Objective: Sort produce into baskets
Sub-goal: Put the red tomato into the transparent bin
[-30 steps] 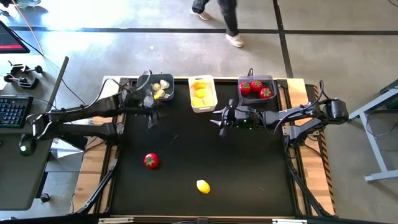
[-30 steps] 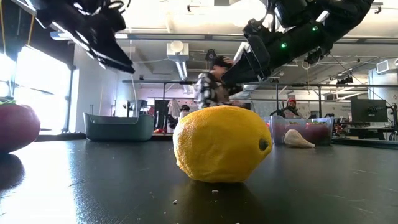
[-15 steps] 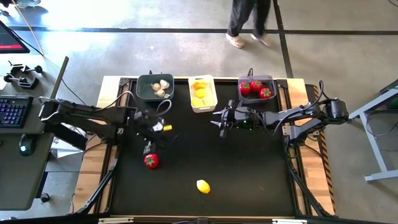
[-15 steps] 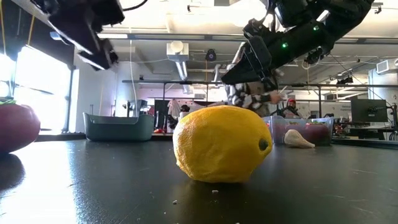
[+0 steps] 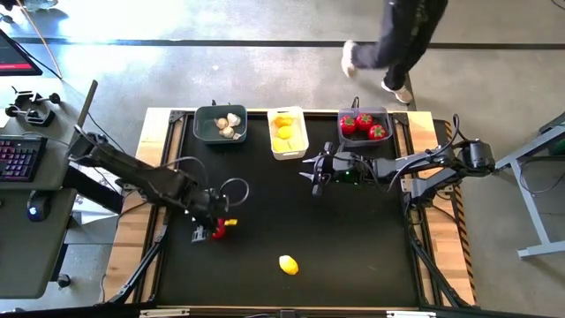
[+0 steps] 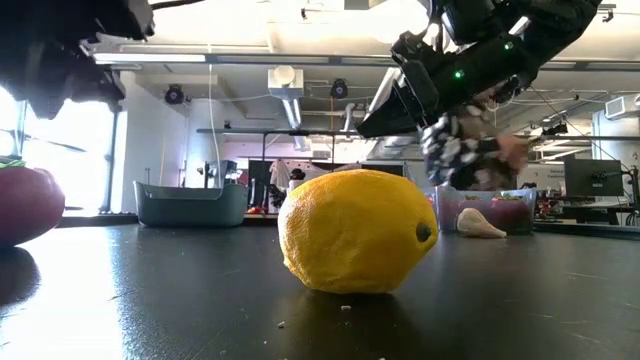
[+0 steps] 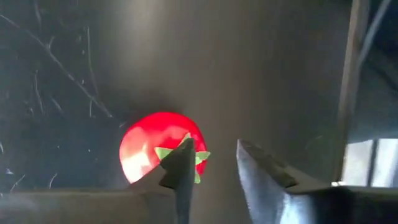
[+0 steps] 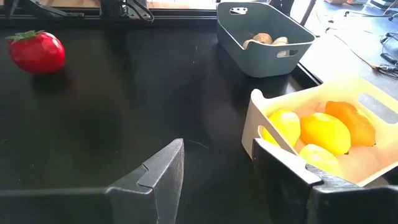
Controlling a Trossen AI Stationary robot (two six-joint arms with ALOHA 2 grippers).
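Observation:
A red round piece with a green top (image 5: 218, 231) lies on the black table, left of the middle; it also shows in the left wrist view (image 7: 155, 146) and the low view (image 6: 25, 203). My left gripper (image 7: 214, 152) hangs open above it, a little to one side, clear of it. A yellow lemon piece (image 5: 288, 264) lies near the table's near edge. My right gripper (image 8: 217, 149) is open and empty, in the air near the white basket (image 5: 288, 132). The white basket holds lemons. The left grey basket (image 5: 221, 124) holds whitish pieces. The right grey basket (image 5: 364, 124) holds red pieces.
The three baskets stand in a row along the table's far edge. A person walks on the floor beyond the far edge (image 5: 397, 44). A desk with a keyboard (image 5: 18, 159) stands left of the table. The black mat between the lemon and the baskets has a whitish piece on it.
My left gripper has gone from the left grey basket toward the table's near edge and has come down over the red piece. The red piece and the lemon have stayed where they were. The person behind the table has walked toward the right.

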